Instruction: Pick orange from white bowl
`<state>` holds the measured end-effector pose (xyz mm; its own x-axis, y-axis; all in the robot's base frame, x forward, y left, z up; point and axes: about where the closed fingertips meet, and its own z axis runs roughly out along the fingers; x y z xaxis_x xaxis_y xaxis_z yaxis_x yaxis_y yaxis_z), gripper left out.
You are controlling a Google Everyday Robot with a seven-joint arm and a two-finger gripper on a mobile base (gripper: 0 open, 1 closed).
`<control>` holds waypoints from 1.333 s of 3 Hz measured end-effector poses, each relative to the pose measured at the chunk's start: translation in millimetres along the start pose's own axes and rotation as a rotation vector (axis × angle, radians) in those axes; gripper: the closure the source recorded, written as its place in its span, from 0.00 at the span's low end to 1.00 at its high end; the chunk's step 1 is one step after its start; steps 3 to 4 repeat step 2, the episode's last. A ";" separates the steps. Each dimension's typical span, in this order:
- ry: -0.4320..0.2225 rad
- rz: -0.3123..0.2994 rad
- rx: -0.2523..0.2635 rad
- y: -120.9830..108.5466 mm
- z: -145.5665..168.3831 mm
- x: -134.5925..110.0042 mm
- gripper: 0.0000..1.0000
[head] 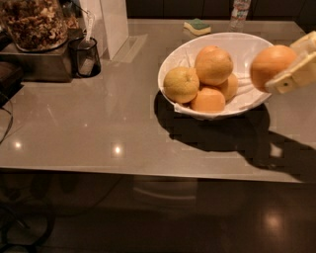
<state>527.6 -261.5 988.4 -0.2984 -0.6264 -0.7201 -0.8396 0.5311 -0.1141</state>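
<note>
gripper point(286, 65) at right edge of view, held aloft, pale fingers point(292, 79) angled down-left, clamped around orange point(268, 63)

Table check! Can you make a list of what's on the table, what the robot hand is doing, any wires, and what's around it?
Surface: grey shiny table with light spots and the bowl's shadow.
Job's things: orange held in the air by the right rim of the white bowl; four other fruits lie in the bowl.
Clutter: sponge and bottle at the far edge; jar of brown bits, black cup and white box at the far left.
Gripper: gripper at the right edge, jaws shut on the orange.
Cables: one dark cable at the left edge.
Surroundings: dark floor in front of the table.
</note>
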 end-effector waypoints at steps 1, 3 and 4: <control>-0.045 0.071 -0.024 7.8 -10.7 23.4 1.00; -0.049 0.074 -0.023 8.1 -12.4 23.9 1.00; -0.049 0.074 -0.023 8.1 -12.4 23.9 1.00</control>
